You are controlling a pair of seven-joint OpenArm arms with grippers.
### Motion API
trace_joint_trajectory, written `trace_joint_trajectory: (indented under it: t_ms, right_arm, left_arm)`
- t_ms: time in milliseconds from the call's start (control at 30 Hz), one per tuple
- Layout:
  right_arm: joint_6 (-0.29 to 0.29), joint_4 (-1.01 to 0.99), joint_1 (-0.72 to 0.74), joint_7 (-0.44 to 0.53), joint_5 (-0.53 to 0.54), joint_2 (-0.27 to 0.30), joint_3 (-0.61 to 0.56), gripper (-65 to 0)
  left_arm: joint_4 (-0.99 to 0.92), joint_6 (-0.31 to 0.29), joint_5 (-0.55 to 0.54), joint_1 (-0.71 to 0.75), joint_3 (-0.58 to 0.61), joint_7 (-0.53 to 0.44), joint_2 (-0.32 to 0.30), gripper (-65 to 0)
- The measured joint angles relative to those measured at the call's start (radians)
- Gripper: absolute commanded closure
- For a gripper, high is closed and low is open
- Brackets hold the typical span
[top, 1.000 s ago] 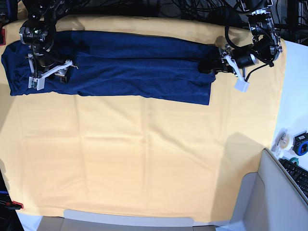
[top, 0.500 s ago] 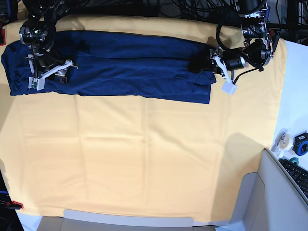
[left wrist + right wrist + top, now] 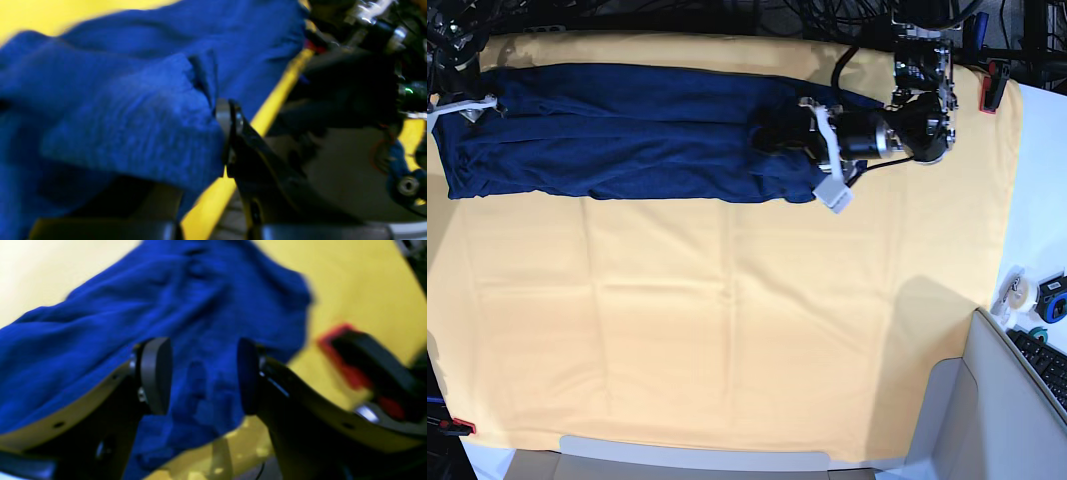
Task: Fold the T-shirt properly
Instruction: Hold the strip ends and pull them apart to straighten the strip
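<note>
Along the far edge of the tabletop (image 3: 727, 330), on its yellow cloth, the T-shirt (image 3: 617, 140) lies as a long dark-blue band running left to right, already narrowed lengthwise. At its right end the left pincer (image 3: 799, 136) is clamped on a bunch of the T-shirt's fabric; the left wrist view shows cloth gathered and pinched against the one pad that shows, with the end of the band lifted and rumpled. The right pincer (image 3: 200, 376) stands with its pads well apart over the shirt's left end, blue knit showing between them, but I cannot tell whether they touch it; in the base view that arm sits at the far left corner, mostly out of frame.

Likely risks from here: the left grip appears to hold a wad rather than a clean hem, so carrying it leftward could drag layers unevenly and leave a skewed, wrinkled fold. Soft knit may also slip out mid-carry. With the left end unpinned, the whole band could slide instead of folding.
</note>
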Motion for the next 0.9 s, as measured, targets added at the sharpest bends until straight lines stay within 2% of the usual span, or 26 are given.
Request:
trace_joint_trajectory:
  t_ms: [67,233,300,367,733,900]
  right_arm:
    - [0.000,0.000,-0.002,0.000,0.001,0.001,0.021,-30.8]
    - [0.000,0.000,-0.015,0.001,0.000,0.001,0.056,-30.7]
    - [0.001,0.000,-0.024,-0.002,0.003,0.000,0.056,-30.7]
    - [0.000,-0.001,-0.025,-0.001,0.000,0.006,0.056,-30.7]
    - [0.000,-0.117,-0.016,0.001,0.001,0.011,0.052,-30.7]
    - [0.000,-0.124,-0.005,0.001,0.001,0.011,0.051,-30.7]
  left_arm:
    - [-0.003,0.001,0.006,-0.003,0.046,-0.006,0.027,-0.1]
    - [-0.004,0.004,0.007,-0.048,0.117,-0.062,0.024,-0.1]
    - [-0.004,0.004,0.007,-0.046,0.117,-0.064,0.008,-0.1]
    - [-0.003,0.004,0.006,-0.038,0.117,-0.061,-0.035,-0.1]
    - [0.000,0.004,0.007,-0.032,-0.122,-0.049,-0.200,-0.1]
    - [0.001,0.003,0.006,0.003,-0.139,-0.046,-0.224,-0.1]
